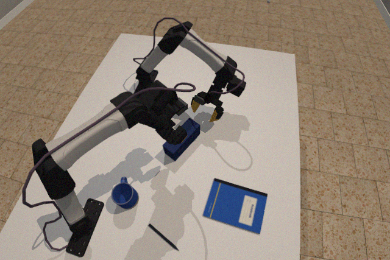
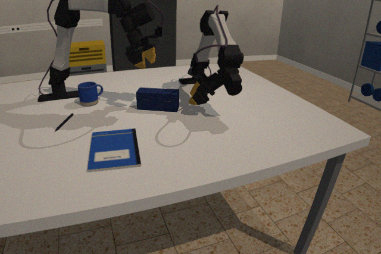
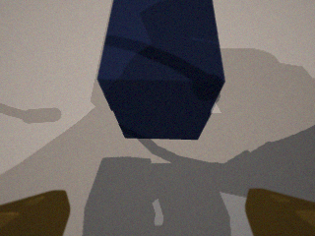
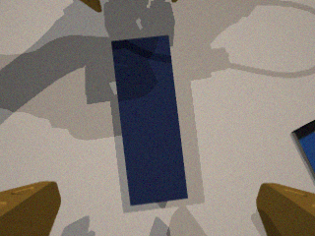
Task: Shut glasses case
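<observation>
Case: dark blue glasses case [image 1: 172,151] [image 2: 158,100] [image 3: 159,108] [image 4: 150,123], on the table [image 1: 276,156] [image 2: 246,140], lid seemingly down.
Long axis: runs from below the right jaws [image 1: 181,137] [image 2: 146,59] towards the left jaws [image 1: 203,115] [image 2: 194,94].
Left jaws: wide apart, low, just beyond one end; we judge them nearer.
Right jaws: wide apart, above the case.
Hidden: glasses; right fingertips from the top; far end in the left wrist view.
</observation>
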Action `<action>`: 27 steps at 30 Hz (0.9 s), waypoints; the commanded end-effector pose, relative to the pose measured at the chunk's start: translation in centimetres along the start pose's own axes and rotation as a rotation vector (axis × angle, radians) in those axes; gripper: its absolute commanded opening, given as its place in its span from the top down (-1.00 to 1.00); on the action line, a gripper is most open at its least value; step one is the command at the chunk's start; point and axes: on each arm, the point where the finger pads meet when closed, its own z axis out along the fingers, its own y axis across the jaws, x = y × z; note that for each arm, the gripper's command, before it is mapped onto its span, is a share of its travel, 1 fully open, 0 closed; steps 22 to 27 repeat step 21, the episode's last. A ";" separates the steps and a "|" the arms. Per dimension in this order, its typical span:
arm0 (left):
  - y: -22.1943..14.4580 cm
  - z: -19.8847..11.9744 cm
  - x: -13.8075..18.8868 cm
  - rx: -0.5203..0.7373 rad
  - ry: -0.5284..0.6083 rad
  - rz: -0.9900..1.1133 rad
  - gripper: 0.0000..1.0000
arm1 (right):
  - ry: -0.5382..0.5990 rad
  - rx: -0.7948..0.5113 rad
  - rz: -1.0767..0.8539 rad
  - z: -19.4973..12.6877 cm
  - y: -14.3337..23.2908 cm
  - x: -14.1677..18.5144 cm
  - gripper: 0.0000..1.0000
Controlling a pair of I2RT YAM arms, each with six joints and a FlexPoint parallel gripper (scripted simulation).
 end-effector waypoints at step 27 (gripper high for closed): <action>0.2 -0.5 -0.2 -0.004 0.014 0.020 -0.77 | 0.007 -0.027 -0.002 -0.4 0.5 -0.1 -1.00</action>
